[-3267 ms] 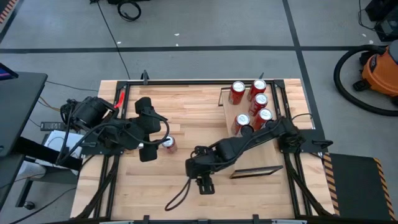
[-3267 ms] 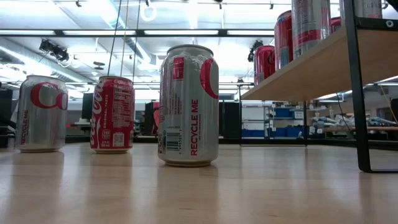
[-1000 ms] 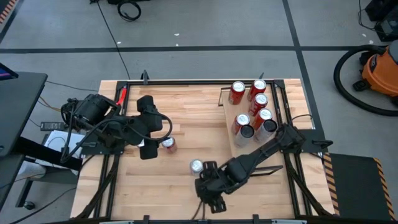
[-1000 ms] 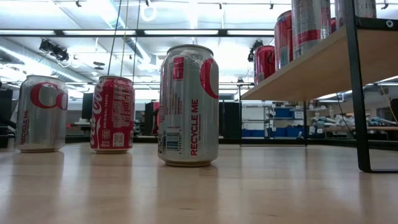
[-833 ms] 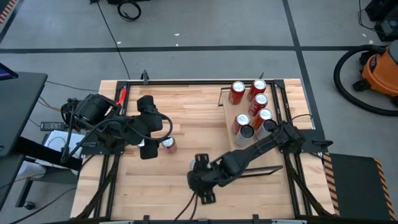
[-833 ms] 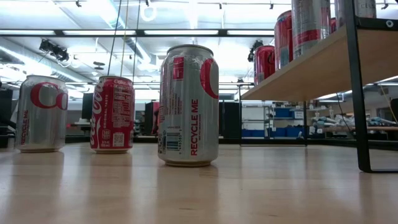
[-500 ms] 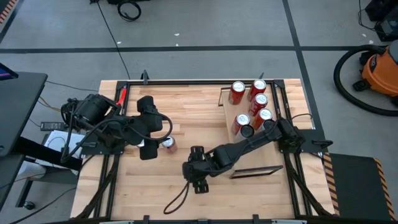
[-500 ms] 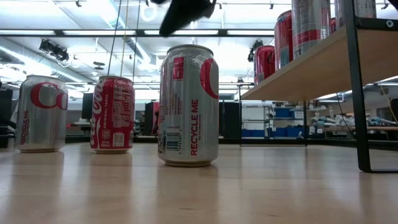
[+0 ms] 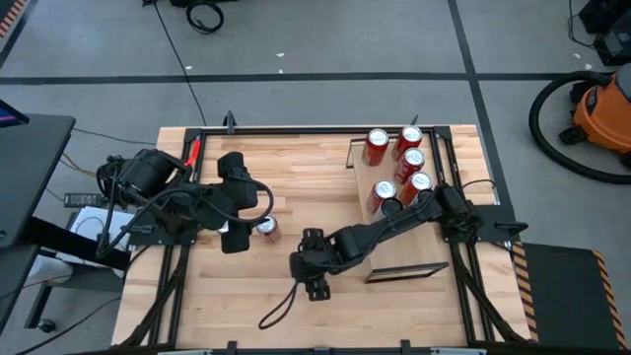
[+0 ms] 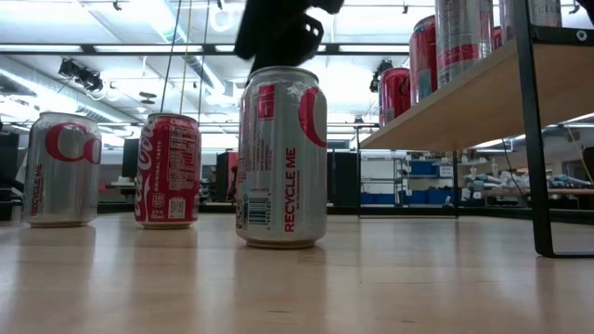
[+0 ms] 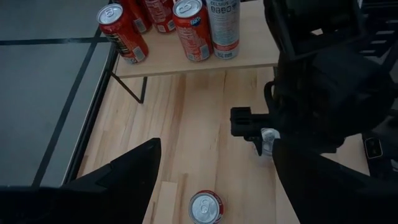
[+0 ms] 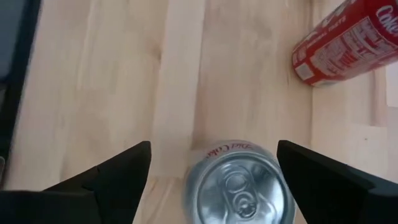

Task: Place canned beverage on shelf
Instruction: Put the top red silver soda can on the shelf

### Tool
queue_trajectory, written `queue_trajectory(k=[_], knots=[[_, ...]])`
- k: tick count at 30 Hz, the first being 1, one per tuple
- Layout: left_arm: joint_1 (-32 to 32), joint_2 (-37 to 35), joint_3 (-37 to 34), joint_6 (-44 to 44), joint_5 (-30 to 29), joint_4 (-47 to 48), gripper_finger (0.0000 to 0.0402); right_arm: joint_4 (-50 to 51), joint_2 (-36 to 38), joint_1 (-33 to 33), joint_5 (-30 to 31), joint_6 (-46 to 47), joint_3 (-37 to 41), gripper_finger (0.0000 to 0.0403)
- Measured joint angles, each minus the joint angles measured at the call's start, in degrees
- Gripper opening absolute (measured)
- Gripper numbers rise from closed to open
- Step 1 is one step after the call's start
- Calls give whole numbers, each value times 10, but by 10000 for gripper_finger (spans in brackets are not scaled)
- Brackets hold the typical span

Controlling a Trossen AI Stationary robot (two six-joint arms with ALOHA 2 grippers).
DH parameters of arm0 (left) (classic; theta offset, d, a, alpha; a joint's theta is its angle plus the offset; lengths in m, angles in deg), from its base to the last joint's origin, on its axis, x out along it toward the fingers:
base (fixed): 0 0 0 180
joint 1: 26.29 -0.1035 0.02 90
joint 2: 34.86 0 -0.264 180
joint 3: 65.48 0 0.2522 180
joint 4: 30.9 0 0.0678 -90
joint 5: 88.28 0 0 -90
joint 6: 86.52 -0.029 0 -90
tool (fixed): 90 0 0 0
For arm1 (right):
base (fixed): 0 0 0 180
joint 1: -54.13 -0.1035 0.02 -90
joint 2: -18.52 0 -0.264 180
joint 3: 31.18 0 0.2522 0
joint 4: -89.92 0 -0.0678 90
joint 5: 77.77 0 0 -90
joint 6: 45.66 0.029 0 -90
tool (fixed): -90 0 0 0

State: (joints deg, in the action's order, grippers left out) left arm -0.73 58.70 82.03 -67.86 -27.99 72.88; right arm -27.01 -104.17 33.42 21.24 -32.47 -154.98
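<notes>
The right claw [image 9: 312,264] is over the silver can [image 12: 239,183] at the middle of the counter [image 9: 296,177], fingers [image 12: 106,180] spread wide to either side of the can's top, nothing gripped. In the low view that dark claw sits right above the can's lid, and the can stands upright on the wood. The right arm stretches across from the right side of the counter, passing the near edge of the shelf [image 9: 394,247].

Over on the left, the left claw [image 9: 237,232] waits above the counter with its fingers [image 11: 124,180] apart and empty. A red can [image 9: 265,229] stands upright just beside it, showing as a can top between the fingers in the left wrist view.

The low view lines up three cans on the counter: the silver one nearest, a red one behind it to the left, and another silver can [image 10: 61,170] farther left.

The shelf sits at the right of the counter, raised on dark legs, with a cluster of cans [image 9: 397,163] standing on its far part, mostly red with silver among them. Its near part is bare wood. The silver can under the right claw is well apart from the shelf, to its left
</notes>
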Motion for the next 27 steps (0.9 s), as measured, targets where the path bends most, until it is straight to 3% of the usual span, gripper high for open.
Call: queue_trajectory(k=[16,27], knots=[[0,0,0,0,0,0,318,15,0,6,-9,-8,34,363],[0,0,0,3,0,0,318,29,1,14,-35,-8,34,312]])
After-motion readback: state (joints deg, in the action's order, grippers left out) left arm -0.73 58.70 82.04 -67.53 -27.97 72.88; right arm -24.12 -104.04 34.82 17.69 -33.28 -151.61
